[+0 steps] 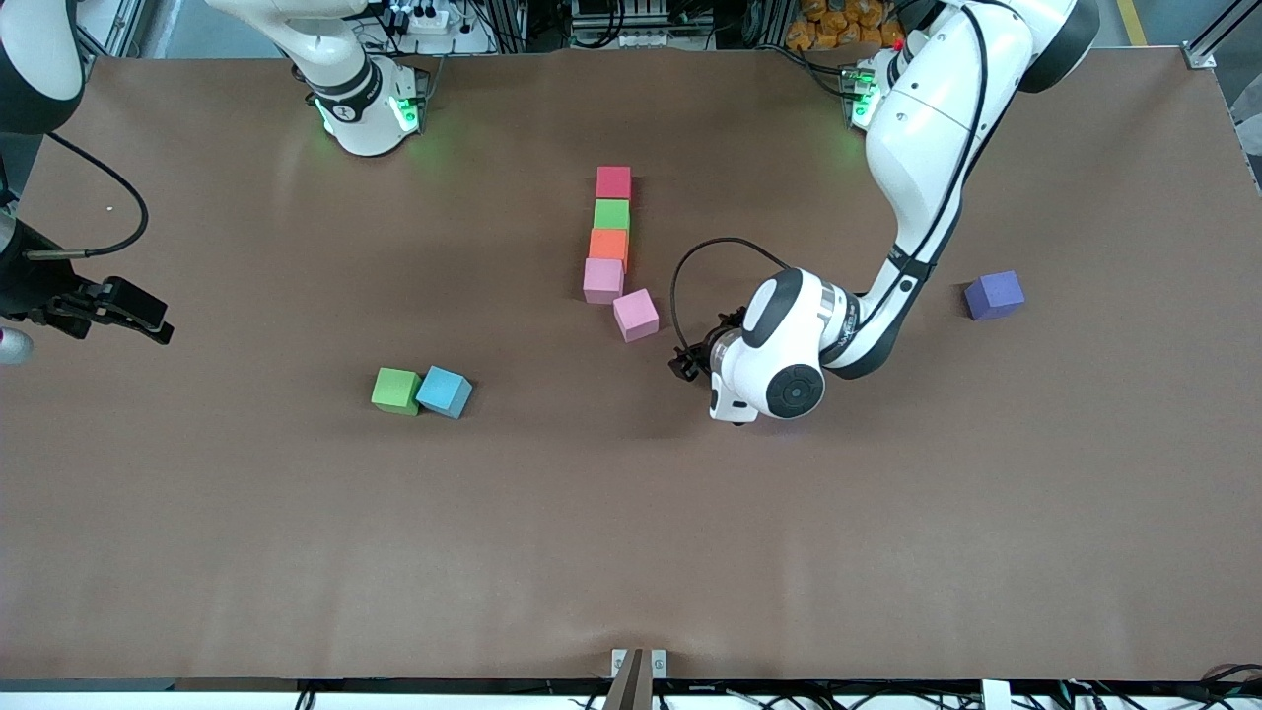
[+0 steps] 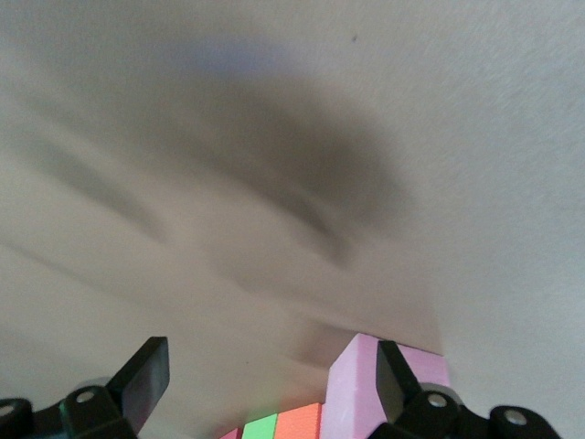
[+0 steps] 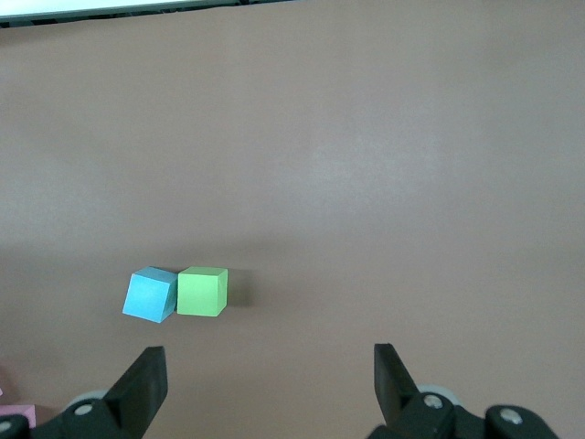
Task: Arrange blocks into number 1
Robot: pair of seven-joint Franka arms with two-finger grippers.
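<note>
- A column of four blocks stands in the middle of the worktop, nearer its robot-side edge than its camera-side edge: red block (image 1: 613,182) at the robot end, then green block (image 1: 611,214), orange block (image 1: 608,246) and pink block (image 1: 602,280), each touching the next.
- A second pink cube (image 1: 636,315) lies just past the column's camera end, skewed and shifted toward the left arm's end of the worktop, corner-close to the column's pink block.
- A loose green cube (image 1: 396,390) and a blue cube (image 1: 444,392) touch each other nearer the camera-side edge, toward the right arm's end. A purple cube (image 1: 994,295) sits alone, well toward the left arm's end.
- The left gripper (image 1: 687,361) is low over the worktop just beside the skewed pink cube, fingers spread wide and holding nothing; in its wrist view that cube (image 2: 388,380) sits against one finger (image 2: 395,373).
- The right gripper (image 1: 138,318) waits over the right arm's end of the worktop, jaws wide and empty, its camera looking at the green and blue pair (image 3: 201,291).
- Handling, as a judgement: the cubes look like light, soft foam with a matte, grippy skin, so they should not slip, but they will slide or twist at a nudge and squash under a hard pinch.
- Best hold: two opposite flat side faces, fingers square to them, closing gently; the skewed cube needs the wrist turned to match it.
</note>
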